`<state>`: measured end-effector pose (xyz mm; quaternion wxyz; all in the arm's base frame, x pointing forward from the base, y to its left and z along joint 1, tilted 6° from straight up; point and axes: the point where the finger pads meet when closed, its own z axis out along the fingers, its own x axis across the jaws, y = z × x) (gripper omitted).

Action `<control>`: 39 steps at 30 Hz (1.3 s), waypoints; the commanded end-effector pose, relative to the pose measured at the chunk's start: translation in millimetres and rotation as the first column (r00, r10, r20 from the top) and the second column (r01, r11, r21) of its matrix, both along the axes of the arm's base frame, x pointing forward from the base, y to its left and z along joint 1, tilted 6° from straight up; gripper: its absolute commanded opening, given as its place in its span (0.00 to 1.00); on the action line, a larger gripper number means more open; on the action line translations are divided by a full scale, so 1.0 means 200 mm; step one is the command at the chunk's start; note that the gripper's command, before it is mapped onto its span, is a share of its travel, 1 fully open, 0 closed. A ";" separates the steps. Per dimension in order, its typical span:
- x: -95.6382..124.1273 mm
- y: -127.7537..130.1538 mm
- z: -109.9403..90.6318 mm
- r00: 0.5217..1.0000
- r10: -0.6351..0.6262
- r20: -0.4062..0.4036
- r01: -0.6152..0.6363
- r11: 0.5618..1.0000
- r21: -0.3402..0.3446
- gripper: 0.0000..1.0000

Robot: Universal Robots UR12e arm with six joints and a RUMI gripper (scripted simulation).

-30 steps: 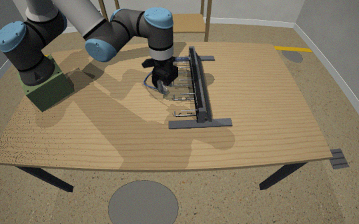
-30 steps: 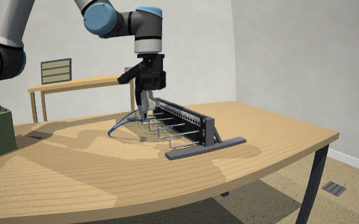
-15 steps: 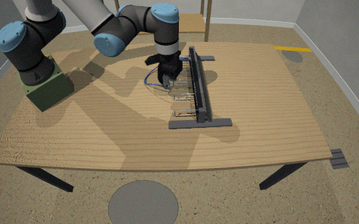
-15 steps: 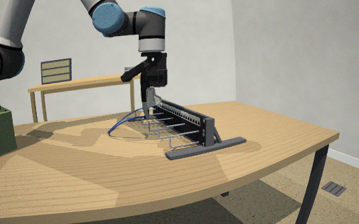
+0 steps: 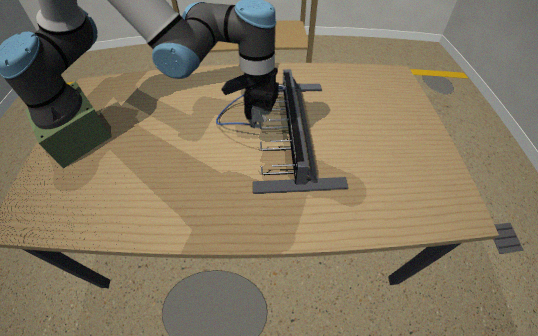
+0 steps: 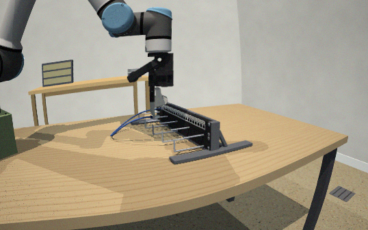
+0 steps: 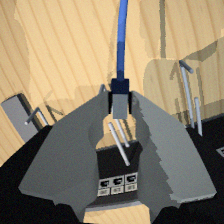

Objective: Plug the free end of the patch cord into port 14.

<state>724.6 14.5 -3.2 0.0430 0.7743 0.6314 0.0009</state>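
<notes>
Here, hand (image 7: 120, 107) grips unlabeled plug (image 7: 120, 97) above rack (image 6: 199, 124).

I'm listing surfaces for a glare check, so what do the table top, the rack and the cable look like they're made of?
Table top: wood, matte, with visible grain lines. Rack: looks like dark painted metal, dull finish; could be plastic. Patch cord: blue jacket, likely plastic or rubber, smooth; its plug, held in the claw, looks like pale plastic.

Wooden table (image 5: 371, 200) carries rack (image 5: 301, 145), blue cord (image 5: 226, 116).
</notes>
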 end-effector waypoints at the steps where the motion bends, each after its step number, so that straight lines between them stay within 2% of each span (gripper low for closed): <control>1: 0.02 0.04 0.01 0.999 0.049 -0.003 -0.049 0.999 -0.003 0.00; 24: 0.10 0.16 0.03 0.975 0.224 -0.018 -0.224 0.975 -0.013 0.00; 39: 0.13 0.21 0.04 0.957 0.288 -0.025 -0.289 0.957 -0.016 0.00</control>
